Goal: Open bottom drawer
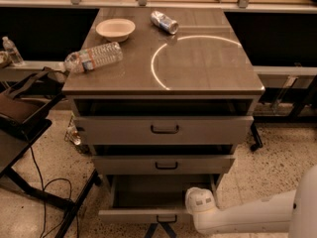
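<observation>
The bottom drawer point(143, 213) is the lowest of three grey drawers and stands pulled well out. Its plain grey inside shows, and its small black loop handle point(167, 218) is at the middle of the low front panel. My gripper point(200, 202) is at the end of the white arm point(247, 217), which comes in from the lower right. It sits over the right end of the bottom drawer, just right of the handle. The middle drawer point(163, 164) and the top drawer point(163, 129) are each pulled out a little.
On the cabinet top point(198, 68) lie a plastic water bottle point(94, 57), a white bowl point(115, 29) and a tipped can point(164, 22). A dark bag on a stand point(22, 108) and cables point(44, 192) are at the left. Speckled floor point(267, 172) is at the right.
</observation>
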Robot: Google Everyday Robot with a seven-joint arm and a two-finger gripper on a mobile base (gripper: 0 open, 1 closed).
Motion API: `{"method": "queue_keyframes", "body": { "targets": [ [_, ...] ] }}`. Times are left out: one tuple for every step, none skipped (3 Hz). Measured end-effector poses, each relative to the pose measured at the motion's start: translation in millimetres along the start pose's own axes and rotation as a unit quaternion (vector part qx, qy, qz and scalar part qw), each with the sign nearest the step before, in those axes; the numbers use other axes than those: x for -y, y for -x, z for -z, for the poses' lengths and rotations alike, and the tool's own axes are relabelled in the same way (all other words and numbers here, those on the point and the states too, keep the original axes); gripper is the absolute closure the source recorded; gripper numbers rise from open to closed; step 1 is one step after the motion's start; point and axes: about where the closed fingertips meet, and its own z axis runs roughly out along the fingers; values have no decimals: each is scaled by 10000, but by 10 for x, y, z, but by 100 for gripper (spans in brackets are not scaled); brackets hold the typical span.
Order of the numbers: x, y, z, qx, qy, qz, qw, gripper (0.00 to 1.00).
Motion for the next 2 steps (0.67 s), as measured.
{"method": "queue_keyframes", "body": {
  "targets": [
    [267,-51,-290,431,-345,-268,9981,100],
    [267,-51,-290,431,-345,-268,9981,100]
  ]
}}
